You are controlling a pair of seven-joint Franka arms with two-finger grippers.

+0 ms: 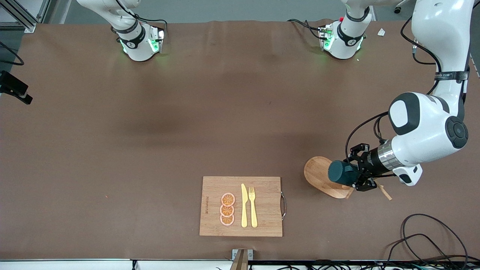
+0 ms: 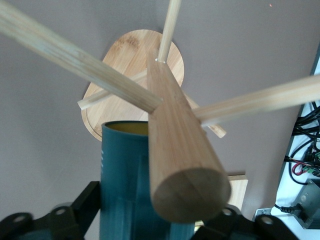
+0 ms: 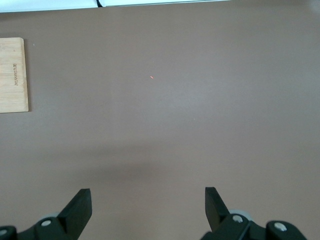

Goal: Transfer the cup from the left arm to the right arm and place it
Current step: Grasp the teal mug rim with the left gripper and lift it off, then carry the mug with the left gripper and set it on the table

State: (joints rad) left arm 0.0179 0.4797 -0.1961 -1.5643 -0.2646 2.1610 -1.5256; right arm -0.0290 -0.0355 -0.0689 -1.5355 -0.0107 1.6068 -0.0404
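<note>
The dark teal cup lies on its side in my left gripper, which is closing on it. They are over the wooden peg stand's base, toward the left arm's end of the table. In the left wrist view the cup shows its yellowish inside at the rim, between the black fingers. The stand's thick post is close beside the cup, above the base. My right gripper is open and empty over bare brown table. It is at the left edge of the front view.
A wooden cutting board with three orange slices, a yellow knife and a fork lies near the table's front edge. Its corner shows in the right wrist view. Black cables lie at the front corner at the left arm's end.
</note>
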